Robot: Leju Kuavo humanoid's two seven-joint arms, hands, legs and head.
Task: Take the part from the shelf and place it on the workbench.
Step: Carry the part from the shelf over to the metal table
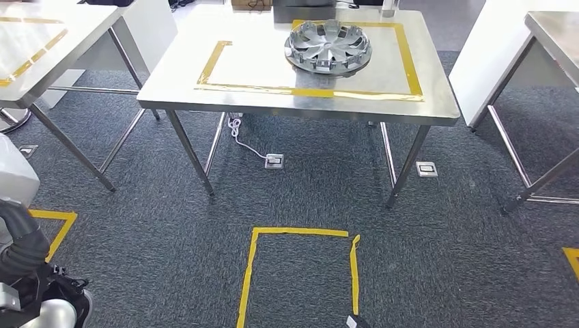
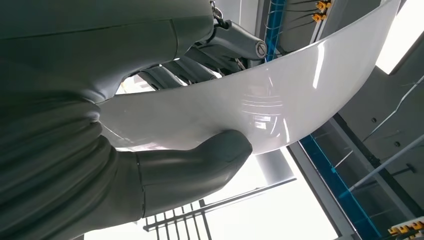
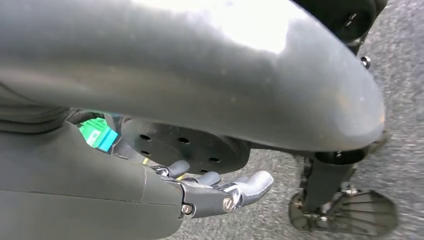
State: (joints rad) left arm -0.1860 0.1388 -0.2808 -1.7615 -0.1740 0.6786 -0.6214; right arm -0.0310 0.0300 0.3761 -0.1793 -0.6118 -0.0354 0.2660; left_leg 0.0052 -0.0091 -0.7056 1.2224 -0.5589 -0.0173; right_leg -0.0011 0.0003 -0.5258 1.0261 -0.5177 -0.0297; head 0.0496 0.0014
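The part is a glossy white curved panel [image 2: 280, 95]. My left hand [image 2: 165, 170] grips it, the thick thumb pressed on one face and the darker fingers [image 2: 200, 60] behind the other. In the head view a white corner of the panel [image 1: 15, 179] shows at the left edge, above my left arm [image 1: 27, 266]. The steel workbench [image 1: 205, 41] stands ahead across the carpet, marked with a yellow tape rectangle [image 1: 307, 91]. My right hand [image 3: 215, 192] hangs low over the carpet, its fingers stretched out and holding nothing.
A silver wheel cover [image 1: 328, 46] lies inside the taped area at the workbench's back right. More steel tables stand at the left [image 1: 41, 48] and right [image 1: 553, 34]. A yellow tape square [image 1: 300, 273] marks the floor in front. Floor sockets [image 1: 274, 161] and a cable lie under the bench.
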